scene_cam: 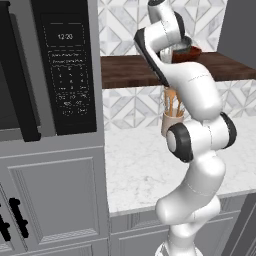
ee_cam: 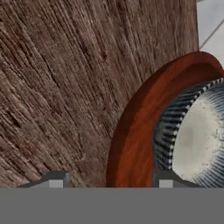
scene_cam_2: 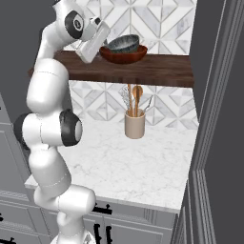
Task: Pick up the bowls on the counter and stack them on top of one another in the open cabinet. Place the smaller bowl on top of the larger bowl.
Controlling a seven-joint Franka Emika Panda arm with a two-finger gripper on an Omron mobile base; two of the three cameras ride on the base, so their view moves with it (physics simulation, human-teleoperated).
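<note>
Standing apart, the jaws of the gripper straddle the near rim of the larger bowl without clamping it. Nested inside sits the smaller bowl (pale speckled inside up), both on the open cabinet shelf. A careless retreat could catch a fingertip on that rim and drag the stack toward the shelf edge.

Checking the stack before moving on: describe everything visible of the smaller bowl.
The smaller bowl is round, dark grey and ribbed outside, with a pale speckled inside. It sits tilted, nested inside the larger bowl, whose reddish-brown rim rings it, on the open cabinet shelf board. In the hand view the tool is open, one fingertip close by its rim; contact cannot be judged.
</note>
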